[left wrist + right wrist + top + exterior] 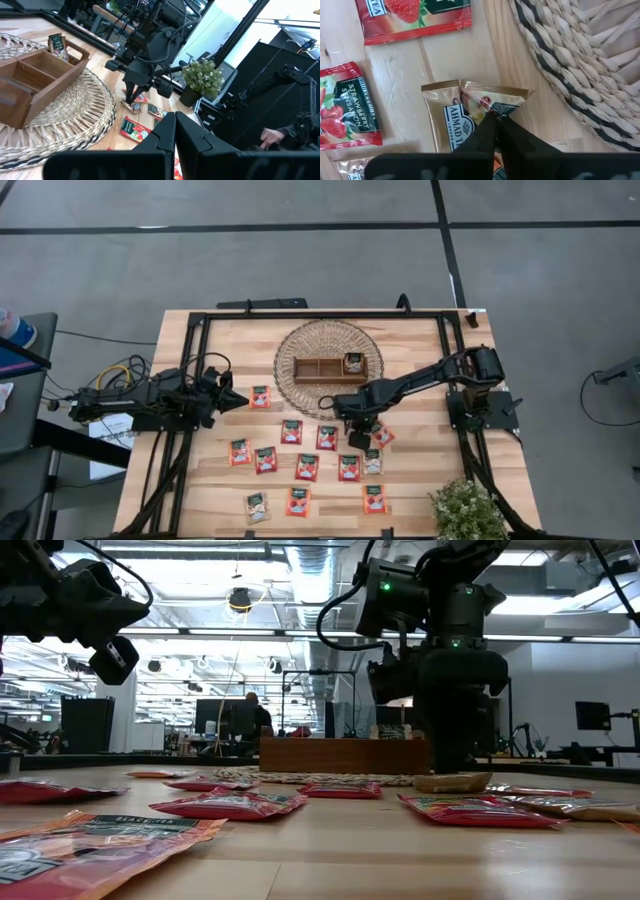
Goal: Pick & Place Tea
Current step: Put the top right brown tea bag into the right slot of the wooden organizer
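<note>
Several flat tea sachets, mostly red-orange (307, 467), lie spread on the wooden table's near half. One more stands in the right compartment of the brown wooden tray (312, 370), which sits on a round woven mat (300, 340). My right gripper (492, 120) is down at the table just near of the mat, shut on a pale beige sachet (452, 117). In the high view the gripper (357, 438) hides that sachet. My left gripper (243, 401) hovers shut at the table's left, beside a red sachet (260, 397). My right gripper pinches the beige sachet between its two fingers at its crumpled edge toward the mat (487, 102), coming from above and pointing down. The sachet (452, 781) lies nearly flat under the fingers at table height; whether it is clear of the wood, I cannot tell.
A small potted plant (465, 510) stands at the table's near right corner. A black frame (320, 315) runs round the table's edges. Red sachets (415, 20) lie close around the held one. Bare wood shows between the mat and the sachet rows. A person stands far off in the room (255, 715).
</note>
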Tool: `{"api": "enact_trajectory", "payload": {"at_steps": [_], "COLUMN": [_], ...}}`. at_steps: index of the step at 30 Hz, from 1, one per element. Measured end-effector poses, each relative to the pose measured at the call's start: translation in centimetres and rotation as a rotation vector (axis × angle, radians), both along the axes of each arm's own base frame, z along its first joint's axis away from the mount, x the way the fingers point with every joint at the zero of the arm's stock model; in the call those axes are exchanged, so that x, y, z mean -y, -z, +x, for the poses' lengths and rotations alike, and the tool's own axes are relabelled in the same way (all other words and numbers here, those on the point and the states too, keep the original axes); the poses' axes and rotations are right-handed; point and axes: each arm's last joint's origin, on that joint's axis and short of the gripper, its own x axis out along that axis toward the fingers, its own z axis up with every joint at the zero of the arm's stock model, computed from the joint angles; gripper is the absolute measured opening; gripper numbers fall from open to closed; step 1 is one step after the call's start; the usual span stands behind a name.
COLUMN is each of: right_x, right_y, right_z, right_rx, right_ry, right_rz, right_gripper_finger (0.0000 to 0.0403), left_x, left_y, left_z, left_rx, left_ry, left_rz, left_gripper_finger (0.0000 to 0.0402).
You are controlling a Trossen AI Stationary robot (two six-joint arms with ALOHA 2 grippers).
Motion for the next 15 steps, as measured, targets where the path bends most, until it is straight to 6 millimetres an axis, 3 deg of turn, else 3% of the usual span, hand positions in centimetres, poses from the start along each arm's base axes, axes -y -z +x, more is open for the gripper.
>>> {"api": "enact_trajectory", "payload": {"at_steps": [8, 15], "right_x": [-0.1, -0.5], "right_y": [-3.0, -9.5], "right_z": [0.9, 2.6], "right_rx": [-0.060, 0.062], "right_ry": [-0.049, -0.098], "right_rz": [-0.015, -0.019], "right_gripper_finger": [0.0002, 0.0001], "left_x": [0.0, 0.0], "left_y": [0.0, 0.0], "left_z": [0.0, 0.0], "left_rx": [0.000, 0.000], "left_ry": [0.000, 0.000], "left_rz": [0.000, 0.000], "left_gripper_finger": [0.0000, 0.0000]}}
